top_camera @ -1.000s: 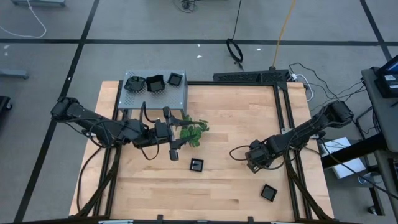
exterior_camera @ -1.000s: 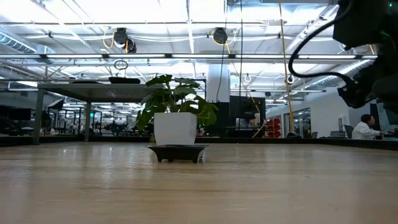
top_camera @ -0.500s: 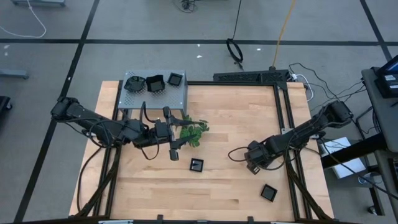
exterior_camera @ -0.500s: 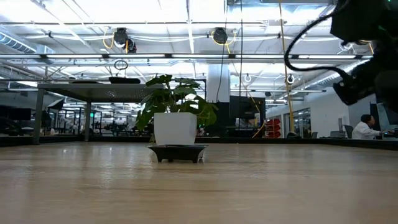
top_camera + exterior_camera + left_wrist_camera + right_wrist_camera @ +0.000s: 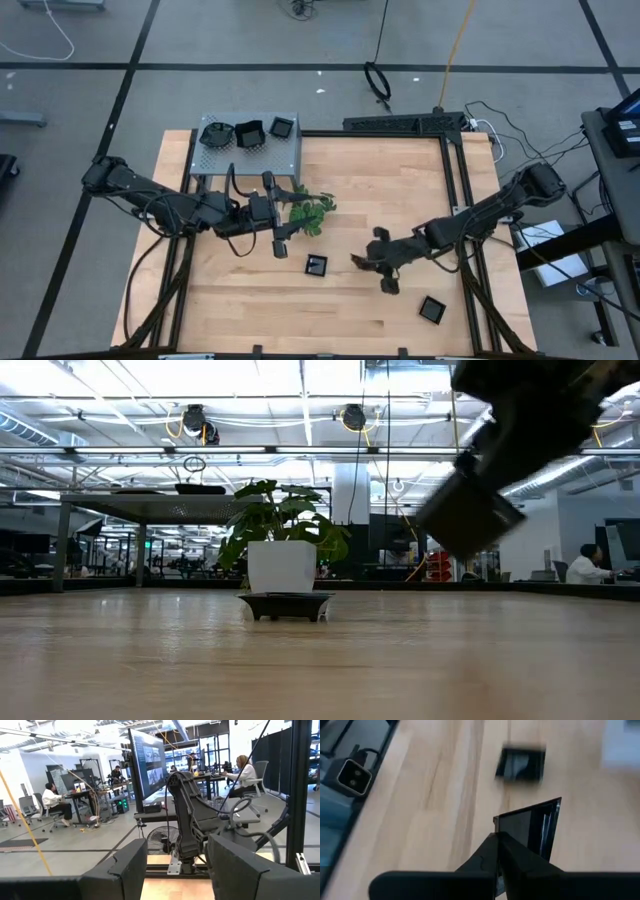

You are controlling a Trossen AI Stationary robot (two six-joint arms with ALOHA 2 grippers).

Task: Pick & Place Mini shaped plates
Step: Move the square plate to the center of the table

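Bench point(image 5: 380, 200) planks run out of the high view at the bottom edge. My right hand point(image 5: 498, 842) is clamped on a square mini plate point(image 5: 530, 827), lifted clear; another plate point(image 5: 521, 764) lies blurred beyond. My left hand point(image 5: 282, 243) hangs spread, empty, beside the potted plant.

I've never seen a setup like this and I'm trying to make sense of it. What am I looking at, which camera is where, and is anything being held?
This is a robot with two dark arms working at a wooden table. One camera looks straight down, one sits at table height, and one rides on each wrist. On the table are a green potted plant, a loose plate near the middle, a second loose plate on the right arm's side, and a grey shelf carrying three more plates. The left gripper waits open beside the plant. The right gripper is shut on the rim of a square black plate, held above the table.
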